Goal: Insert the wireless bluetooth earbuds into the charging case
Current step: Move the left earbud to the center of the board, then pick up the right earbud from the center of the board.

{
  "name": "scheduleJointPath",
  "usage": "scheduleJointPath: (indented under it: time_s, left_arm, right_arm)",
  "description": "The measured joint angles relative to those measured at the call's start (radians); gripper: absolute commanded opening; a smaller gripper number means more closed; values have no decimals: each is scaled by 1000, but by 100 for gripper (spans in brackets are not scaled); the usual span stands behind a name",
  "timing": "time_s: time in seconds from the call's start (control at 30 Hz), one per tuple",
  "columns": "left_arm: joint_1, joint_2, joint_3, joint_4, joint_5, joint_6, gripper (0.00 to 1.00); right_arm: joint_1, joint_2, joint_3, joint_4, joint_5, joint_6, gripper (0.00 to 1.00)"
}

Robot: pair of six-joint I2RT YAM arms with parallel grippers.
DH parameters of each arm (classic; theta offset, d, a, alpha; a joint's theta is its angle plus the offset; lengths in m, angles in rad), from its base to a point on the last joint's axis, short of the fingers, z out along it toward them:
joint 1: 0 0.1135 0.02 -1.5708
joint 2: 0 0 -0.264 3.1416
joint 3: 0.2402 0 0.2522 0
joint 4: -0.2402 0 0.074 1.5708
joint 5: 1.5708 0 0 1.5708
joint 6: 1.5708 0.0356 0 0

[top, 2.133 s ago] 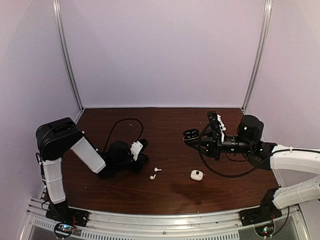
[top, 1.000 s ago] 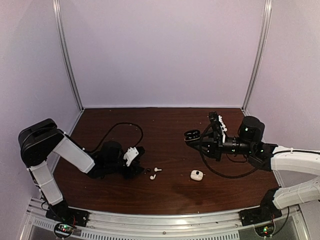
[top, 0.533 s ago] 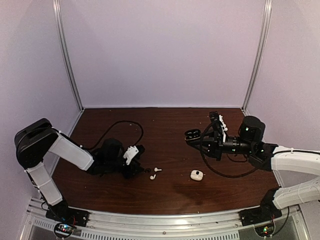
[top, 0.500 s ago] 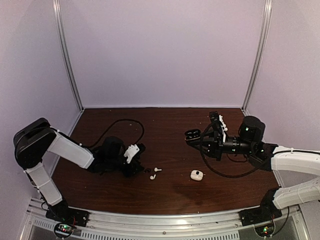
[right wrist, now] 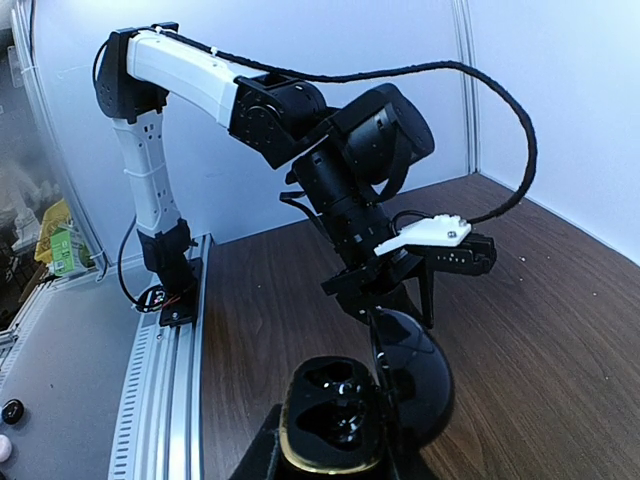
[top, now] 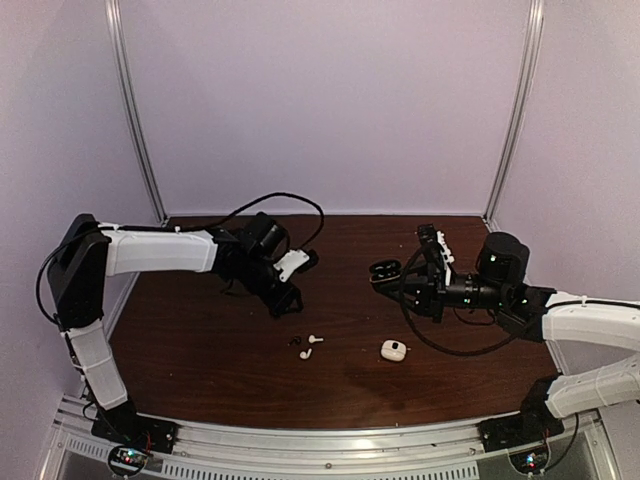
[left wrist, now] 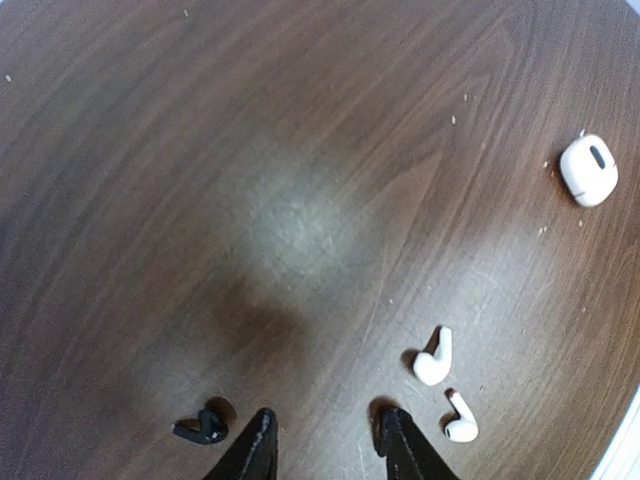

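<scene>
My right gripper is shut on an open black charging case and holds it above the table, lid tipped back. Its sockets are too dark to read. Two white earbuds and two black earbuds lie on the wood. Above them my left gripper hovers open with nothing between its fingers. One black earbud is just left of the left fingertip, and the white ones are right of the other tip. The top view shows the left gripper behind the white earbuds.
A closed white charging case lies on the dark wooden table to the right of the earbuds. Cables loop behind the left arm and under the right arm. Pale walls close in the back and sides.
My left arm has stretched out and lifted its gripper up and back from the spot beside the earbuds. The black earbuds stay on the table. The right arm holds still.
</scene>
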Motion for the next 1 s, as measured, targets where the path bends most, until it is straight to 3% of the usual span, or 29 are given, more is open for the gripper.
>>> scheduleJointPath:
  time_s: [0.33, 1.0]
  left_arm:
    - [-67, 136, 179, -293, -29, 35, 39]
    - [-134, 290, 277, -417, -90, 84, 26]
  right_arm:
    - [0, 0, 0, -2, 0, -2, 0]
    - [0, 0, 0, -2, 0, -2, 0]
